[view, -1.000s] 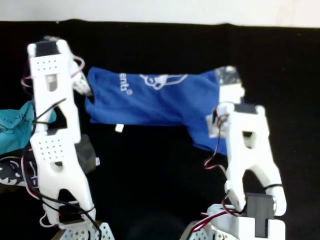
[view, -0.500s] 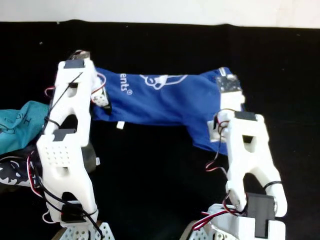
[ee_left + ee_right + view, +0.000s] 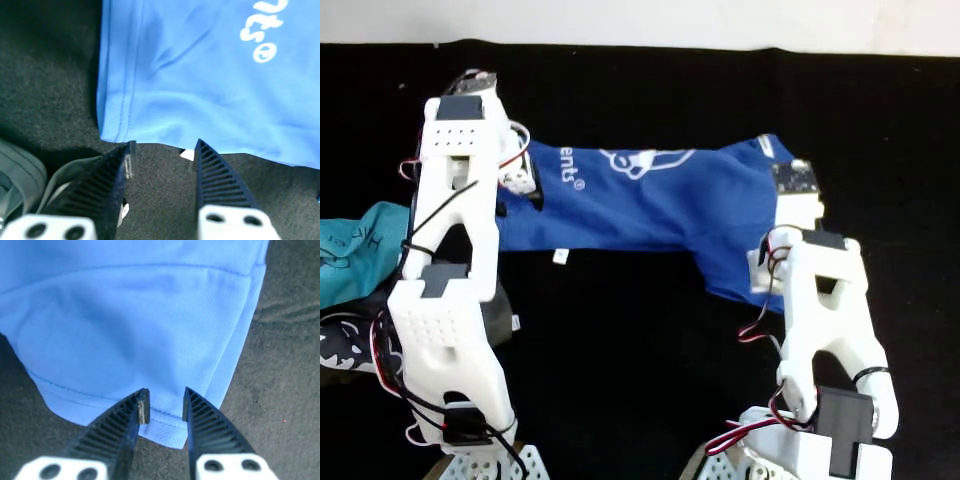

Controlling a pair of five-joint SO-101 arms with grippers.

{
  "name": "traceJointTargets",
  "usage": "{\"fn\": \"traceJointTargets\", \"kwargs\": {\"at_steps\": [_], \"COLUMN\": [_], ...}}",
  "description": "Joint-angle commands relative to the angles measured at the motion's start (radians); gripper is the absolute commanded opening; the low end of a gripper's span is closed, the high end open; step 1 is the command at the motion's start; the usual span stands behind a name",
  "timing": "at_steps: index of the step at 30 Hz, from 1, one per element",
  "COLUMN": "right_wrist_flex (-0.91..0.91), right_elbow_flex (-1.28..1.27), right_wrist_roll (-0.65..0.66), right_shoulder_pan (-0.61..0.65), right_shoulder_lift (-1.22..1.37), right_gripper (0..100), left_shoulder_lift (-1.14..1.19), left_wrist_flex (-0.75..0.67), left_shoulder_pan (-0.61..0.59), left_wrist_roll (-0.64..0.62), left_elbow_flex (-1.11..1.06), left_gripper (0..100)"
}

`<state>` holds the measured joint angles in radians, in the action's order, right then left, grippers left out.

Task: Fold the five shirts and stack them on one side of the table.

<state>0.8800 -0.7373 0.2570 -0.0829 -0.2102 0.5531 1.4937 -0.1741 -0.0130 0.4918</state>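
A blue shirt [image 3: 650,195] with white print lies spread across the back middle of the black table. My left gripper [image 3: 525,192] hovers at its left near corner. In the left wrist view the left gripper [image 3: 162,150] is open, its tips just short of the blue shirt's [image 3: 200,75] hem, beside a small white tag [image 3: 187,155]. My right arm [image 3: 815,290] stands over the shirt's right end. The right gripper [image 3: 164,402] is open by a narrow gap, its tips over the near hem of the blue shirt [image 3: 130,325] close to a corner.
A teal shirt [image 3: 355,255] lies bunched at the table's left edge, with a dark patterned garment [image 3: 340,345] in front of it. The black tabletop [image 3: 630,340] stretches between the two arm bases. A white wall strip [image 3: 640,20] runs along the back.
My left arm has swung right, from beside the shirt to over its left near corner. My right arm has shifted slightly right and nearer. The shirt has barely moved.
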Motion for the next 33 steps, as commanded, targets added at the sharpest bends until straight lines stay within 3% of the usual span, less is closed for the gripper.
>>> {"fn": "traceJointTargets", "kwargs": {"at_steps": [1, 7, 10, 15, 17, 25, 33], "right_wrist_flex": [-0.015, -0.033, -0.038, -0.035, -0.036, -0.035, 0.059], "right_elbow_flex": [-0.008, 0.019, 0.087, 0.160, 0.186, 0.300, 0.300], "right_wrist_roll": [0.012, 0.005, -0.040, -0.051, -0.043, 0.018, 0.126], "right_shoulder_pan": [-0.013, -0.012, -0.012, 0.004, 0.004, -0.165, -0.246], "right_shoulder_lift": [-0.038, -0.047, -0.035, 0.061, 0.140, 0.414, 0.329], "right_gripper": [11.9, 11.6, 11.5, 9.1, 9.1, 9.1, 9.1], "left_shoulder_lift": [-0.008, -0.001, 0.002, 0.071, 0.120, 0.203, 0.206], "left_wrist_flex": [0.020, 0.012, -0.058, -0.238, -0.259, -0.160, -0.040], "left_shoulder_pan": [-0.041, 0.007, 0.048, 0.050, 0.048, 0.044, 0.041], "left_wrist_roll": [0.000, 0.000, 0.000, 0.003, 0.003, 0.006, 0.084], "left_elbow_flex": [0.033, 0.054, 0.024, -0.076, -0.079, -0.077, -0.088], "left_gripper": [19, 19, 18, 0, 3, 1, 1]}}
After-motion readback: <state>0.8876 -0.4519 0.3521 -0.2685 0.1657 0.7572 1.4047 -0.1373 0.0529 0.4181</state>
